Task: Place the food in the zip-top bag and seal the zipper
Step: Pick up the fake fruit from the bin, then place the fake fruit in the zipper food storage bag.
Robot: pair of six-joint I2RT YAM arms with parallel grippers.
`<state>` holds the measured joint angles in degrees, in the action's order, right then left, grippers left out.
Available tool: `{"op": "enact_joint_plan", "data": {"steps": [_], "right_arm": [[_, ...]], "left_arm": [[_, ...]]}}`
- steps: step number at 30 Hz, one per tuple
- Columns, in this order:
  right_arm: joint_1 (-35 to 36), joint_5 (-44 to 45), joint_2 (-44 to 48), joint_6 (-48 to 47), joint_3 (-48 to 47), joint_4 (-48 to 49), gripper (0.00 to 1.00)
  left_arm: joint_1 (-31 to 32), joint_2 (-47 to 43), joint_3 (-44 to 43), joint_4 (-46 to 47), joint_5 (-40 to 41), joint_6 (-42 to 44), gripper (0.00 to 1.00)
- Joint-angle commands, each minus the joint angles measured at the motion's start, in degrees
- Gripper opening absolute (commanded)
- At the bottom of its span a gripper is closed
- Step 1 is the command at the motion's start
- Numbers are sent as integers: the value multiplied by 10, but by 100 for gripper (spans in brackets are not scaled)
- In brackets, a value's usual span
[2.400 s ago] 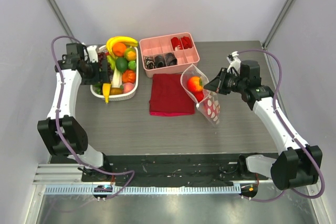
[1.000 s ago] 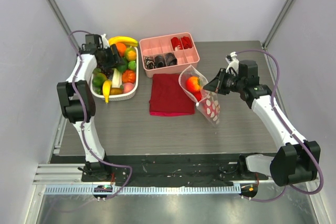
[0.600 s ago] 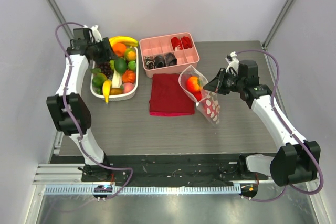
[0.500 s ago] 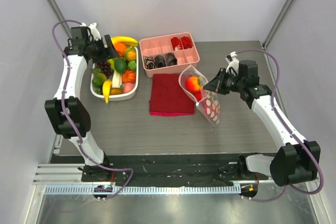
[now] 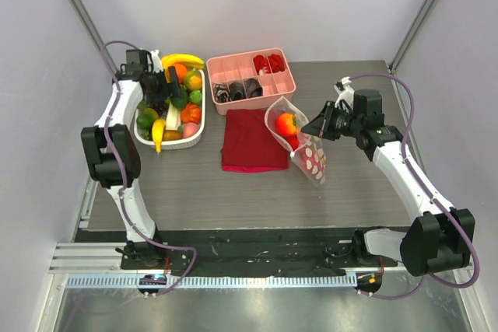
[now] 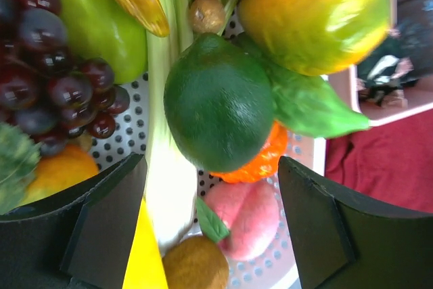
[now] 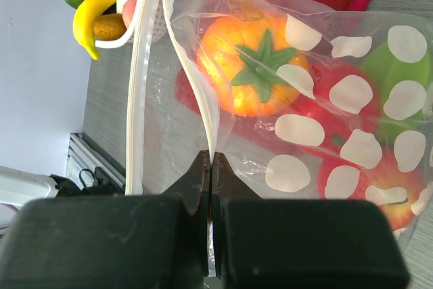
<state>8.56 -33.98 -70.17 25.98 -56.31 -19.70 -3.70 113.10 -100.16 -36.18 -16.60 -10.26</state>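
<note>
Near the tabletop's (image 5: 233,192) middle, just right of a red cloth (image 5: 250,139): grips the zip-top bag (image 5: 309,153) with the right pincer (image 7: 210,157), clenched flat on the rim where the zipper (image 7: 138,79) runs into its tips. Holds the bag's mouth up and gaping, its lower end down on the tabletop. Shows through the dotted plastic an orange fruit (image 7: 250,76) with a green stalk, red fruits (image 7: 365,167) beneath and a green fruit (image 7: 392,65) beside them. Farther back on the left, spreads the left pincer (image 6: 211,167) wide over a white basket (image 5: 200,126), grasping nothing, lined up on a lime (image 6: 218,103) with grapes (image 6: 47,79) on one side and a mango (image 6: 314,15) on the other. At the very back: a banana (image 5: 180,60) and a pink tray (image 5: 292,83).
</note>
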Motion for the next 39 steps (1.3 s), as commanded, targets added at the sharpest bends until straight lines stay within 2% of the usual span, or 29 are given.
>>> {"op": "enact_joint_plan", "data": {"steps": [1,8,10,12,13,19,23,27,30,33,39], "right_arm": [[-1,0,2,-8,4,27,1],[-1,0,-5,-7,2,29,1],[-1,1,-6,-6,0,29,1],[0,1,-5,-6,-1,29,1],[0,1,-3,-7,-1,29,1],[-1,0,-6,-7,1,29,1],[0,-1,0,-8,4,29,1],[-1,-1,2,-6,3,28,1],[-1,0,4,-7,3,28,1],[0,6,5,-2,3,27,1],[-1,8,11,11,-11,28,1]], "left_arm": [[3,29,-31,33,8,3,82],[5,75,-63,36,27,-3,83],[5,82,-70,32,31,-5,81],[5,79,-67,29,30,-4,73],[5,69,-64,30,31,-3,68],[5,17,-39,23,32,14,54],[5,-30,-33,-2,30,21,50],[13,-102,-14,-13,-43,12,47],[64,-141,-11,-20,-69,-1,47],[141,-157,-25,-20,-86,-26,47],[316,-141,-75,6,-84,-69,48]]}}
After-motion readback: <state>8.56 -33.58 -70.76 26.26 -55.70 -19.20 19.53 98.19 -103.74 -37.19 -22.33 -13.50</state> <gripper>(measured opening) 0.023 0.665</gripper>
